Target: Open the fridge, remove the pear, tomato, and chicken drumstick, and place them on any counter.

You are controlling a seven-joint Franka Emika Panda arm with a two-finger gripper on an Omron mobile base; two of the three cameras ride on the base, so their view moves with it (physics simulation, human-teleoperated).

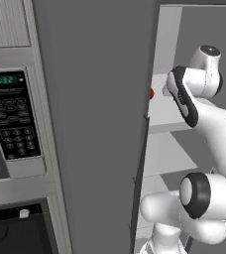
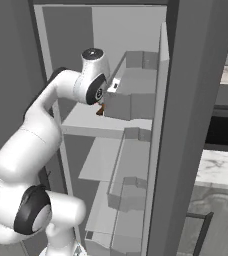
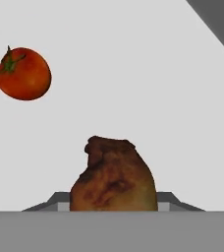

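gripping the drumstick on the shelf, fingers clenched on it; fridge open, tomato left, pear unseen.

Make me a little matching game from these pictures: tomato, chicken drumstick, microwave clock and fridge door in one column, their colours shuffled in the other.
Things:
1. tomato
2. chicken drumstick
3. microwave clock
4. fridge door

Colours:
A. dark grey
B. green lit digits
C. glossy red
D. mottled brown

Pairs: 1-C, 2-D, 3-B, 4-A
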